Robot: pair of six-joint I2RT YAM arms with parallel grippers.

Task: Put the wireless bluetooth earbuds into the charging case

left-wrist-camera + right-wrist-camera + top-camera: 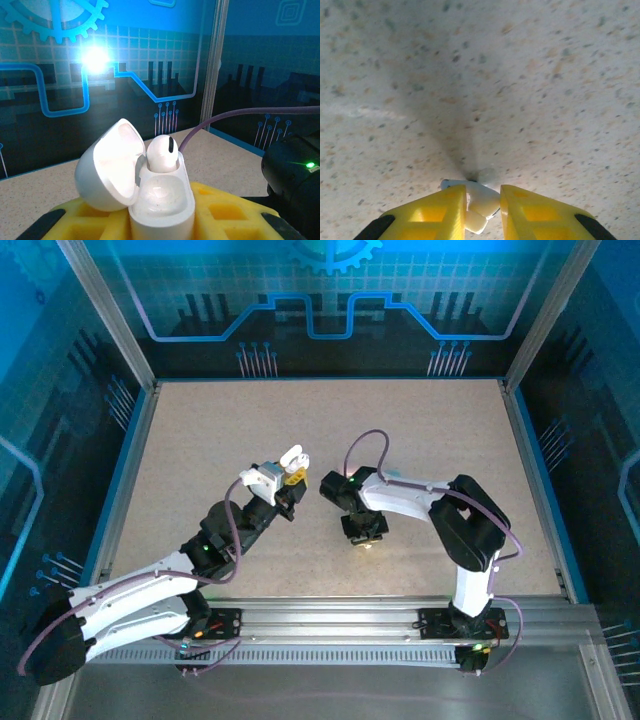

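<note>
The white charging case (165, 200) stands upright with its lid (107, 165) swung open to the left, and my left gripper (162, 220) is shut on its body between yellow fingers. One white earbud (161, 152) sits in the far socket; the near socket is bare. From above, the case (291, 457) is held over the table's middle. My right gripper (483, 205) points straight down at the tabletop, its yellow fingers part open around a second white earbud (482, 197) that touches the surface. In the top view that gripper (364, 537) hangs right of the case.
The speckled beige tabletop (420, 440) is walled by blue panels and metal posts (110, 320). The right arm's black wrist (295, 175) and its purple cable (235, 117) lie just right of the case. The arm bases are on the near rail (330, 625).
</note>
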